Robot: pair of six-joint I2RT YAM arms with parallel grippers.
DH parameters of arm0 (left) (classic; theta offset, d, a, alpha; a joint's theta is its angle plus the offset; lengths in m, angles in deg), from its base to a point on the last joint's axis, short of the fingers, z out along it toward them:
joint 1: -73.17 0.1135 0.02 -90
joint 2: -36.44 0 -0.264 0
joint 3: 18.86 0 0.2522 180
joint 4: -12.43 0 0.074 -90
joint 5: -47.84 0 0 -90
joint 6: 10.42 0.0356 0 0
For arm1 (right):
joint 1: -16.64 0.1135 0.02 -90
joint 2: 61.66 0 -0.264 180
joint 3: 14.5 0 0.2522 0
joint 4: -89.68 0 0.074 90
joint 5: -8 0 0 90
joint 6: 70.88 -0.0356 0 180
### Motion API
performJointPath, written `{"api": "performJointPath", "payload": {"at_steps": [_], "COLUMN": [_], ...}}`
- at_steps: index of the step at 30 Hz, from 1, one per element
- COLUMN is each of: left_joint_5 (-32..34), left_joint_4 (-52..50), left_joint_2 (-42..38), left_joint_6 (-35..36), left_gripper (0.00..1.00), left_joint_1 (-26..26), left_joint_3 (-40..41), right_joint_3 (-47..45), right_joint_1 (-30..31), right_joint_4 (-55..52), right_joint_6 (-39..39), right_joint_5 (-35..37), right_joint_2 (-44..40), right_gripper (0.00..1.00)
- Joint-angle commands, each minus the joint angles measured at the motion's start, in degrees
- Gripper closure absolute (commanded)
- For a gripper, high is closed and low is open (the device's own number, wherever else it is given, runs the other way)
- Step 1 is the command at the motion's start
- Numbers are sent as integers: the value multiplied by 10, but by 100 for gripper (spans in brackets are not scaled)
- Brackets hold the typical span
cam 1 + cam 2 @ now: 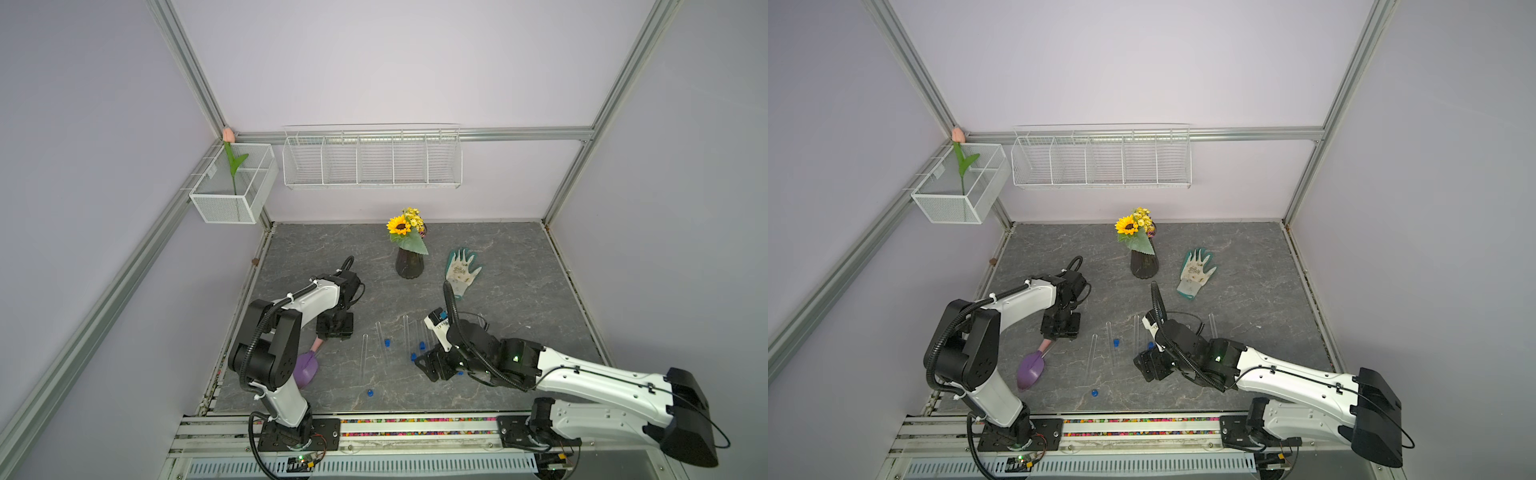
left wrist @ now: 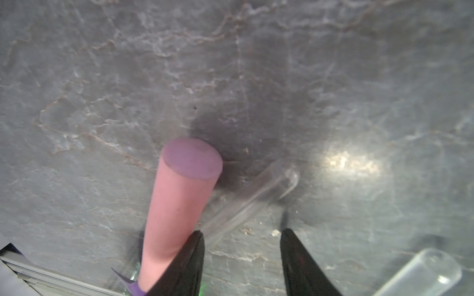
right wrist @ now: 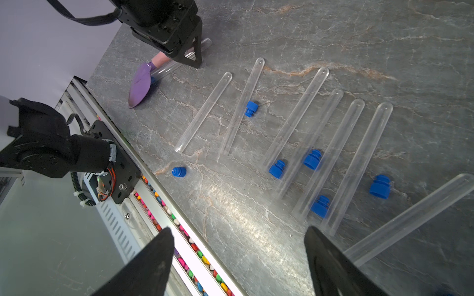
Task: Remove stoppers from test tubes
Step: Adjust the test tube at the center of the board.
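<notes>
Several clear test tubes lie side by side on the grey slab, open-ended, with loose blue stoppers scattered among them; both top views show them. One more test tube lies against the pink handle of a purple scoop. A bit of blue shows at its end beside the scoop blade. My left gripper hangs low over this tube, open, with part of the tube showing between its fingers. My right gripper is open and empty near the slab's front edge, beside the row.
A dark vase of sunflowers and a work glove sit behind the tubes. The front rail, filled with coloured beads, borders the slab. White wire baskets hang on the back wall.
</notes>
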Motion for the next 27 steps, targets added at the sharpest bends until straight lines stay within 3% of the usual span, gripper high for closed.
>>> {"api": "performJointPath", "payload": {"at_steps": [1, 10, 19, 27], "left_joint_5": [20, 10, -32, -92], "left_joint_4": [-10, -10, -7, -1], "left_joint_2": [21, 41, 33, -27], "left_joint_6": [7, 17, 7, -13], "left_gripper": [50, 50, 56, 57], "left_joint_1": [8, 22, -10, -23], "left_joint_3": [-17, -20, -8, -13], "right_joint_3": [-5, -9, -16, -16], "right_joint_1": [-3, -3, -3, -4], "right_joint_4": [7, 6, 4, 19], "right_joint_6": [-6, -7, -9, -13], "right_joint_5": [-1, 2, 9, 3], "right_joint_2": [0, -7, -15, 3], "right_gripper": [17, 16, 16, 15]}}
